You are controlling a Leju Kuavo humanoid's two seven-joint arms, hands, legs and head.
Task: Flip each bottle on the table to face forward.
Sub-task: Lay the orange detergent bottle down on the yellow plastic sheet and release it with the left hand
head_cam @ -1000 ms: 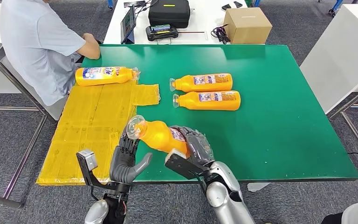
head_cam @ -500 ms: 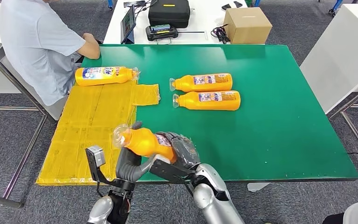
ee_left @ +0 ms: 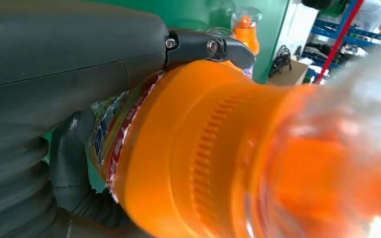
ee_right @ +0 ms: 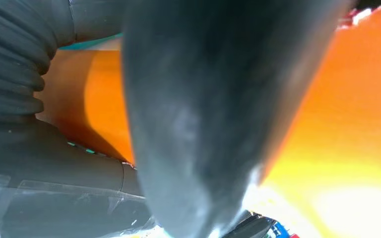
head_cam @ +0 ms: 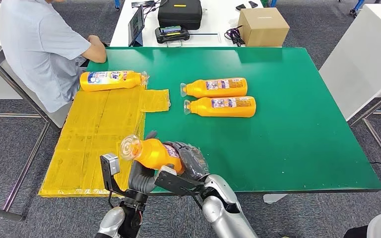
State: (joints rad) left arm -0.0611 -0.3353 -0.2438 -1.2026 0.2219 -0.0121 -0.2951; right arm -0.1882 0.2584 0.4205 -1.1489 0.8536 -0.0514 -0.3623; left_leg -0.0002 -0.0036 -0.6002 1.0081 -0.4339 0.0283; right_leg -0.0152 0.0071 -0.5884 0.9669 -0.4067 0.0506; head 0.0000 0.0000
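Observation:
An orange bottle with a clear cap hangs tilted over the green table's front edge, cap toward the left. My right hand grips its labelled body. My left hand comes up from below, its fingers still open round the bottle's shoulder. In the left wrist view the bottle sits between the fingers. In the right wrist view a dark finger presses the orange body. Two orange bottles lie mid-table, caps left. A third lies at the far left, cap right.
A yellow mat covers the table's left side. A person in a pale shirt sits at the far left corner, forearm on the table edge. Behind the table stand a cardboard box and a black case.
The held bottle has moved left and toward the front edge with my right hand. My left hand has risen from below the neck and is still open round the bottle's shoulder.

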